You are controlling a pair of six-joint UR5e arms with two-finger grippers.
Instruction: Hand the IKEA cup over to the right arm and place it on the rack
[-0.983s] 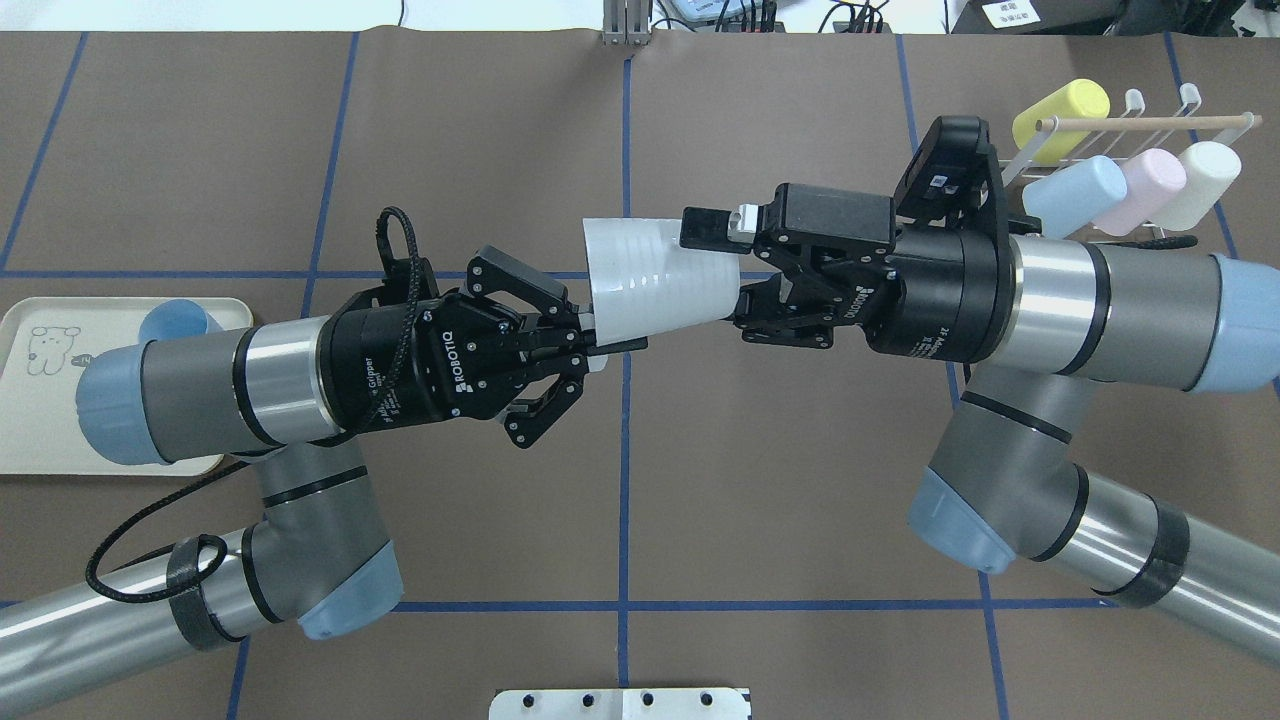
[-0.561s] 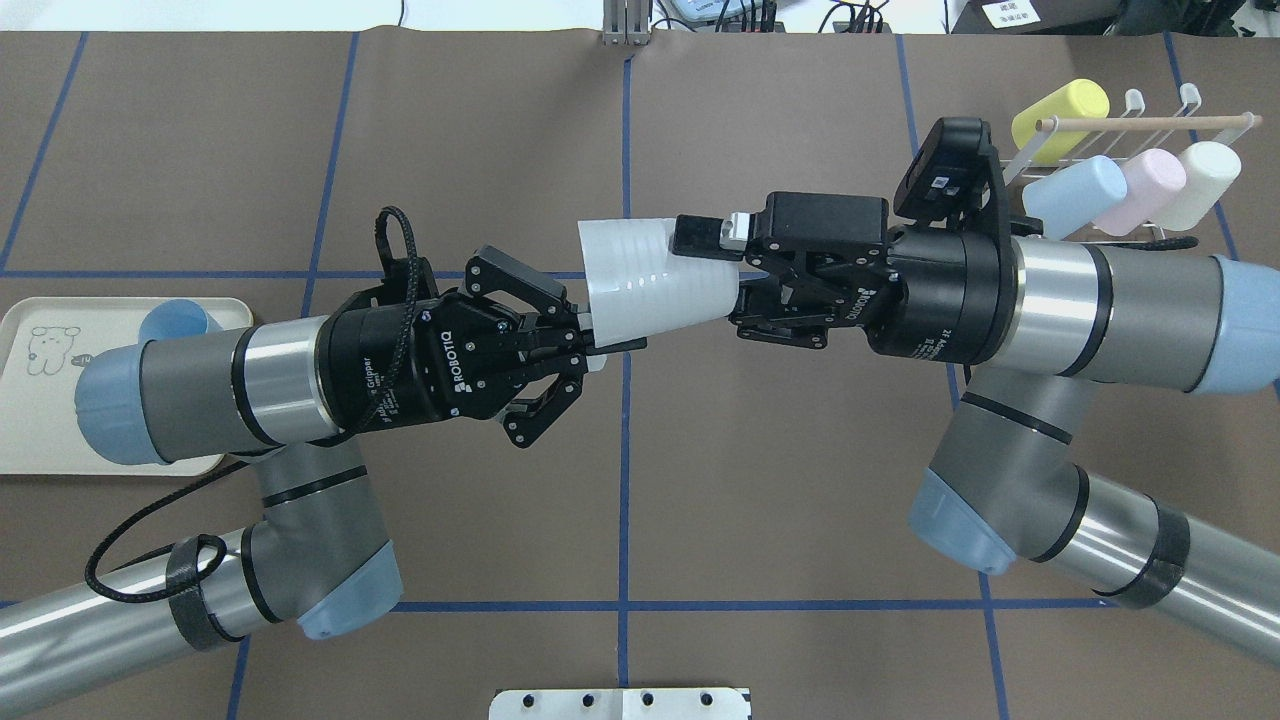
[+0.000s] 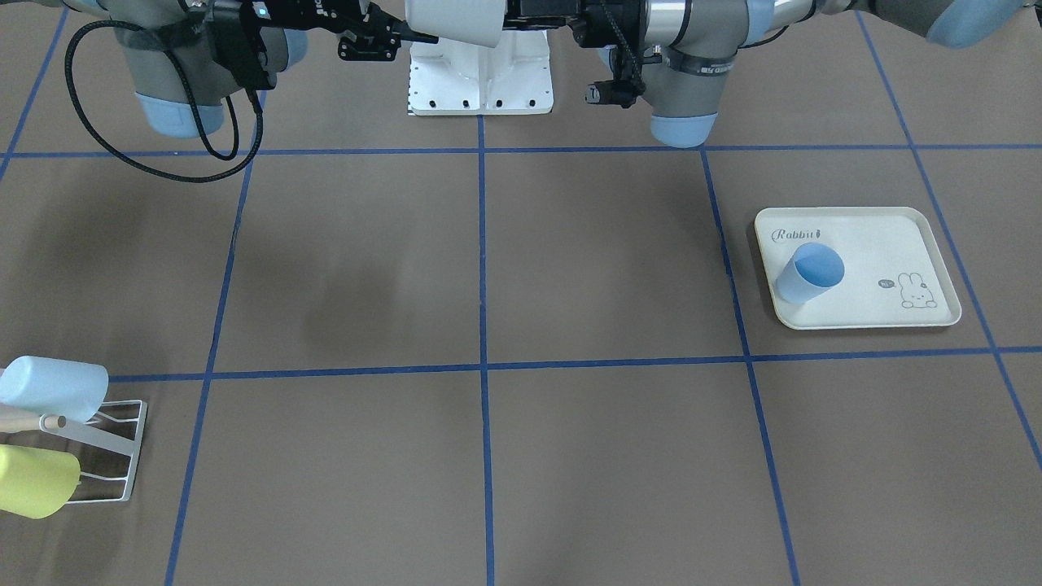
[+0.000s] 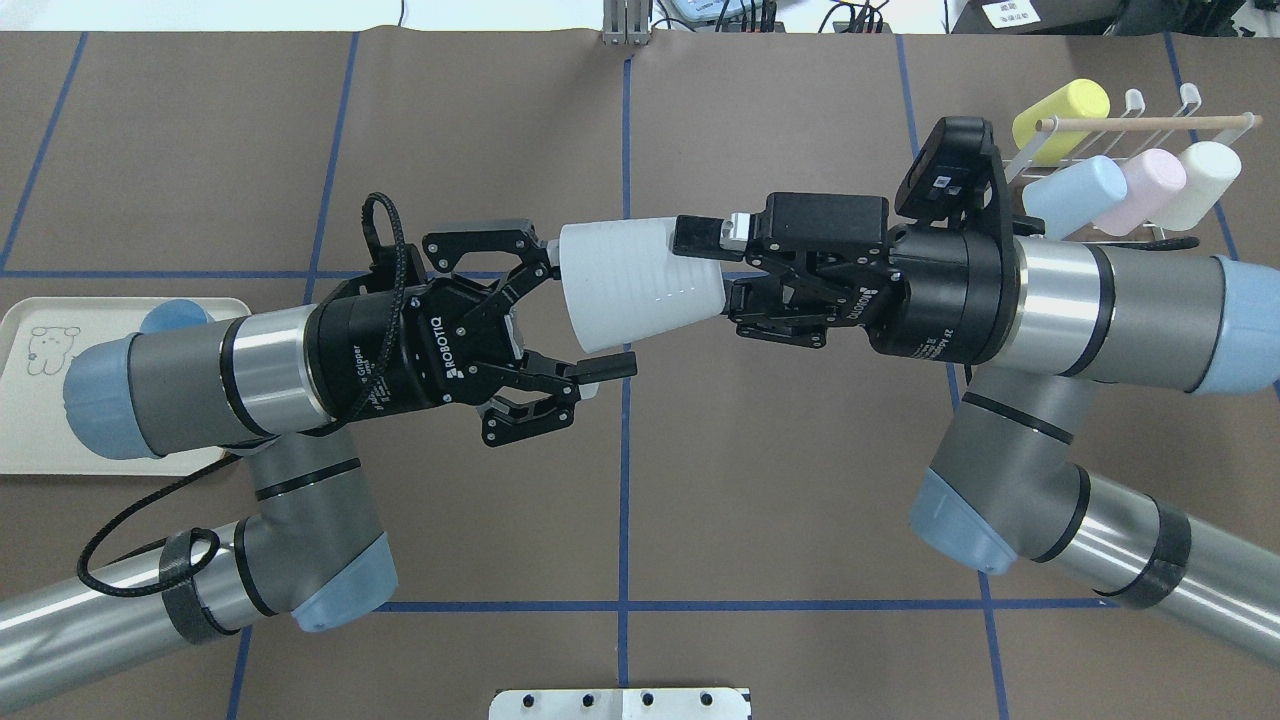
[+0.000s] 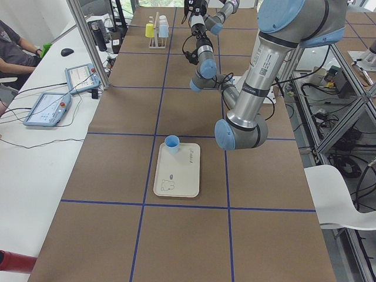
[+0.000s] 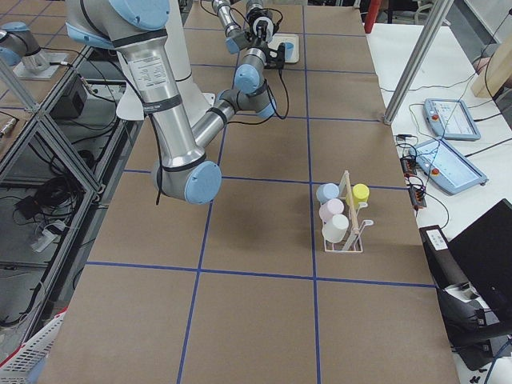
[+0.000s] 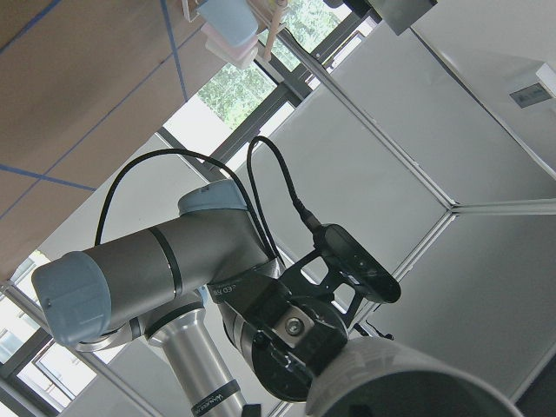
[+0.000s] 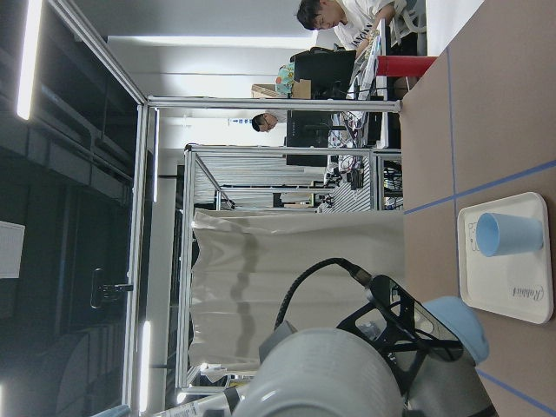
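The white IKEA cup (image 4: 630, 285) lies sideways in mid-air over the table's middle, wide mouth toward my left arm. My right gripper (image 4: 712, 268) is closing on its narrow end; one finger lies along the cup's top side. My left gripper (image 4: 585, 312) is open, its fingers spread, one inside the cup's mouth and one outside, and clear of the wall. The front-facing view shows the cup (image 3: 456, 20) at the top edge. The white wire rack (image 4: 1140, 125) with its wooden rod stands at the far right and holds several pastel cups.
A cream rabbit-print tray (image 4: 30, 400) with a blue cup (image 3: 810, 273) on it sits at the table's left end, partly under my left arm. A white base plate (image 3: 480, 81) is at the robot's side. People sit at a side desk (image 5: 35, 88).
My left gripper has opened off the cup's rim and drawn back slightly to the left. The right gripper is closing on the cup, which has shifted a little leftward.
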